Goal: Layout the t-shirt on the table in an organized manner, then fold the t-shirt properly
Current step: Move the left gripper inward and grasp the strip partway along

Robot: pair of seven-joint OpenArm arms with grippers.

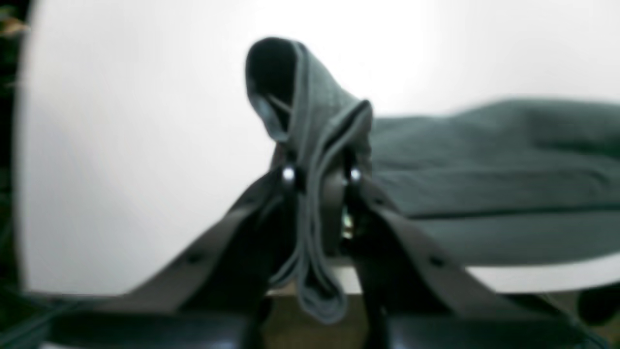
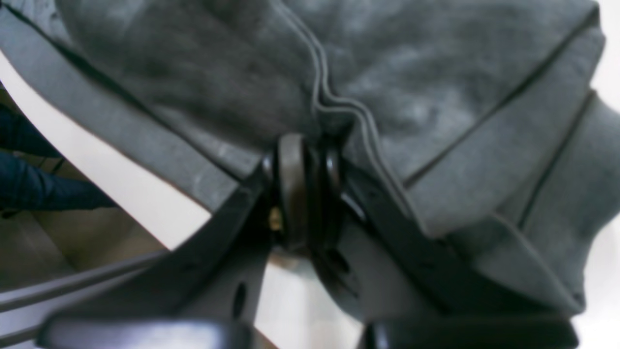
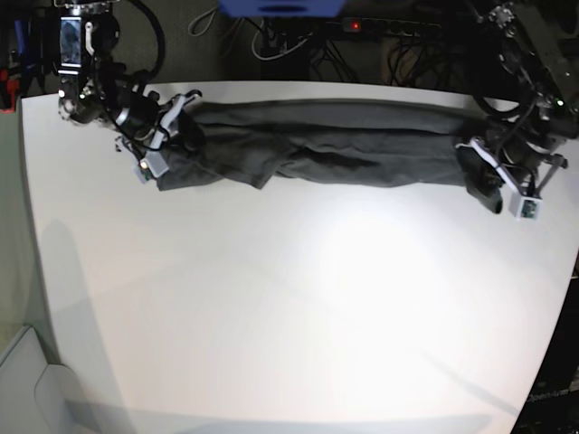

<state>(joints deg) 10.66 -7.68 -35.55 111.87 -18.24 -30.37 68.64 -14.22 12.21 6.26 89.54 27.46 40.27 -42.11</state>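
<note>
Each end effector — left (image 1: 319,174), right (image 2: 305,165) — pinches one end of the t-shirt (image 3: 335,145), stretched between them.

The base view looks down from high over the worktop (image 3: 271,298), taking in both arms. Each wrist view sits close behind its own pincer, facing along it at the t-shirt (image 3: 335,149), which all three views share.

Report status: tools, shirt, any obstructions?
Left tool and right tool both shut on the t-shirt. Shirt stretched between them along the table far edge, bunched. No obstructions seen.
</note>
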